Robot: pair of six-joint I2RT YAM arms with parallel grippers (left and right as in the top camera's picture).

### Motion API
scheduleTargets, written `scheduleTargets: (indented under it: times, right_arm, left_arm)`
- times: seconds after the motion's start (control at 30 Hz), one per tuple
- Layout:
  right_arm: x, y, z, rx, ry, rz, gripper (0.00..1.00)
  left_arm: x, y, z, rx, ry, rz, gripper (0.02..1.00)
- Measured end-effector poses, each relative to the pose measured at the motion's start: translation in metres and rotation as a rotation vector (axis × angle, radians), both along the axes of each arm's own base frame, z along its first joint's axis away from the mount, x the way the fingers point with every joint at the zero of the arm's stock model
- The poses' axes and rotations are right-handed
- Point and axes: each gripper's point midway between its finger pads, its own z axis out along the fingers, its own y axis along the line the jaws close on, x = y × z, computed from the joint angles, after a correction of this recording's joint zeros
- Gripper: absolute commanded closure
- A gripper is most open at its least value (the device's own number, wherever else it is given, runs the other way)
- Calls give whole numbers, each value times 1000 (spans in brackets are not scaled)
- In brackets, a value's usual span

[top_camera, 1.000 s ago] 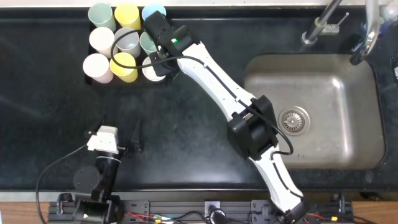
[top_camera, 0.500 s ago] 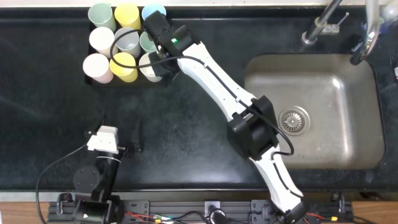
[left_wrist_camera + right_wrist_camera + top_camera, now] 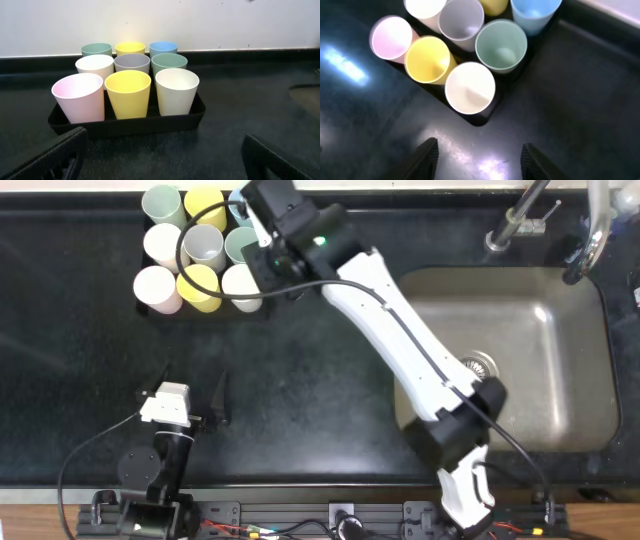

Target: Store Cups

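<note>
Several cups stand upright in a black tray (image 3: pixel 125 126) at the counter's back left: pink (image 3: pixel 78 96), yellow (image 3: pixel 128 92) and white (image 3: pixel 176 90) in the front row, with white, grey, green, yellow and blue ones behind. From above, the white cup (image 3: pixel 240 280) fills the tray's (image 3: pixel 215 313) front right slot. My right gripper (image 3: pixel 272 268) hangs open above the counter beside that white cup (image 3: pixel 469 87), holding nothing (image 3: pixel 480 165). The left gripper (image 3: pixel 190 402) is held open above the counter, facing the tray (image 3: pixel 165 160).
A steel sink (image 3: pixel 540 330) with a faucet (image 3: pixel 520 215) takes up the right side. Bare black counter (image 3: pixel 300 380) lies between the tray and the left gripper. A white wall runs behind the tray.
The right gripper has let go of the white cup in the tray's front right slot and risen above it. Its elbow has swung toward the sink. The left arm has stayed still.
</note>
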Motion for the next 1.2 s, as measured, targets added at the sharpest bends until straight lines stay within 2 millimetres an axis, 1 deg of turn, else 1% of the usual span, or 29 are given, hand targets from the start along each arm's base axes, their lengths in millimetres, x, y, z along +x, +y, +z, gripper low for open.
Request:
scheduleTargets:
  times: [0.07,0.17,0.27,0.33,0.4,0.47,0.6,0.67,0.77,0.9,1.0,1.13,1.2]
  right_arm:
    - [-2,-12,9,2,-19,-2,369]
    - [-6,-39,18,0,-48,-24,299]
    - [-12,-71,22,-2,-78,-65,244]
    - [-20,-94,24,1,-96,-95,213]
    - [-31,-119,26,8,-117,-132,139]
    - [-45,-145,30,22,-135,-177,16]
    - [-76,-193,36,57,-189,-251,3]
    - [-93,-213,36,77,-214,-291,3]
    - [-113,-239,34,110,-266,-350,3]
    - [-129,-262,29,156,-375,-413,3]
    - [-137,-275,27,197,-501,-452,3]
    - [-144,-288,25,245,-678,-487,3]
    - [-146,-291,24,269,-759,-490,5]
  left_arm:
    - [0,0,0,0,0,0,20]
    - [0,0,0,0,0,0,18]
    - [0,0,0,0,0,0,18]
    - [0,0,0,0,0,0,18]
    - [0,0,0,0,0,0,18]
    - [0,0,0,0,0,0,18]
    - [0,0,0,0,0,0,18]
    - [0,0,0,0,0,0,18]
    - [0,0,0,0,1,0,18]
    - [0,0,0,0,1,0,18]
    - [0,0,0,0,0,0,18]
    - [0,0,0,0,0,0,18]
    - [0,0,0,0,0,0,20]
